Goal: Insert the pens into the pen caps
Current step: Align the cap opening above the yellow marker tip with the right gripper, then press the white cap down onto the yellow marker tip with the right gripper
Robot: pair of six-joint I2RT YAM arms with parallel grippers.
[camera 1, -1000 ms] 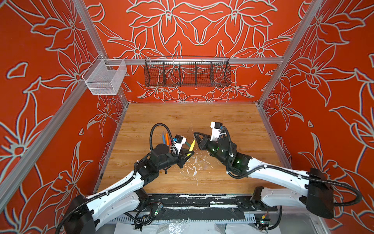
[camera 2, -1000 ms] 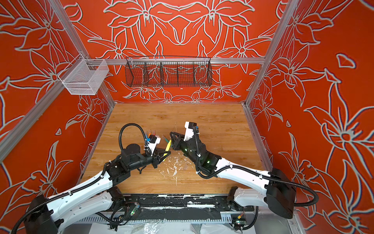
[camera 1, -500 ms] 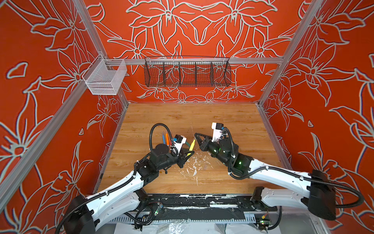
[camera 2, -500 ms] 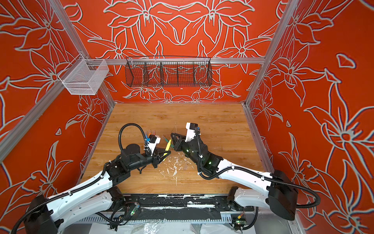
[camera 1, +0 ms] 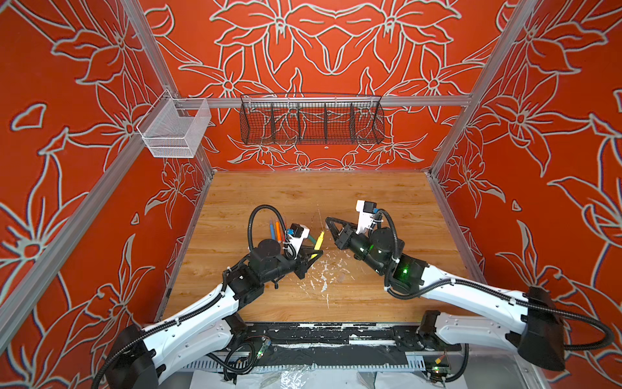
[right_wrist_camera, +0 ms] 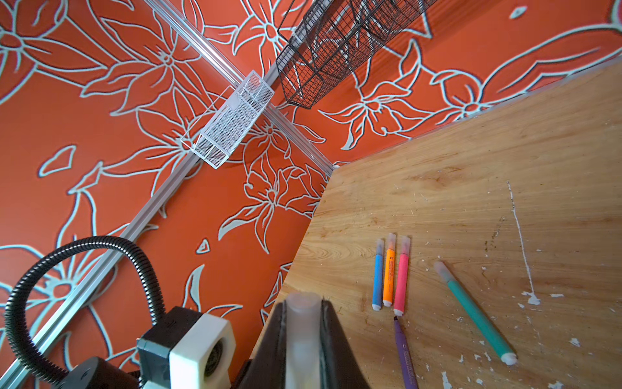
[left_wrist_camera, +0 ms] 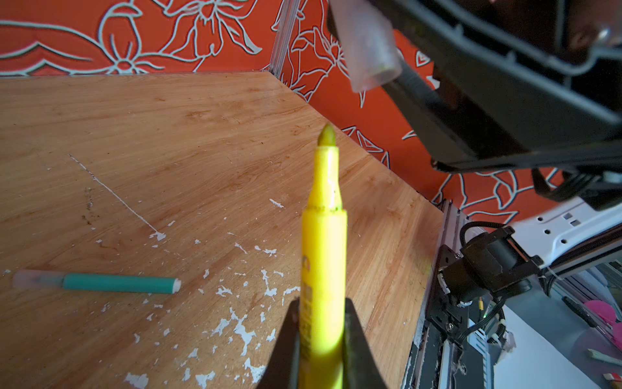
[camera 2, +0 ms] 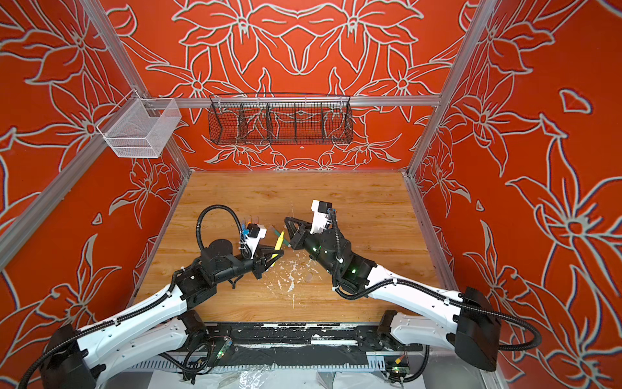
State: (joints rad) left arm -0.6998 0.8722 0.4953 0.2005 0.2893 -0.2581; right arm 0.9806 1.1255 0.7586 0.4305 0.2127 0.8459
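My left gripper (camera 1: 312,253) (left_wrist_camera: 321,304) is shut on a yellow pen (left_wrist_camera: 324,235) (camera 2: 278,243), whose bare tip points away from the fingers. My right gripper (camera 1: 328,221) (right_wrist_camera: 302,303) is shut on a translucent pen cap (right_wrist_camera: 302,323) (left_wrist_camera: 368,50). The cap hangs a short way off the yellow tip, not touching it. On the table lie a capped green pen (right_wrist_camera: 478,313) (left_wrist_camera: 117,283), a purple pen (right_wrist_camera: 404,353) with its tip bare, and capped blue (right_wrist_camera: 377,276), orange (right_wrist_camera: 388,269) and pink (right_wrist_camera: 401,276) pens side by side.
White flecks and a long scratch (camera 1: 323,272) mark the wooden table (camera 1: 387,202) in front of the grippers. A black wire basket (camera 1: 311,119) hangs on the back rail and a white mesh bin (camera 1: 173,129) on the left rail. Red walls close in three sides.
The right arm's wrist has shifted slightly to the right while its fingertips stay near the yellow pen's tip. The left arm and the pens on the table have not moved.
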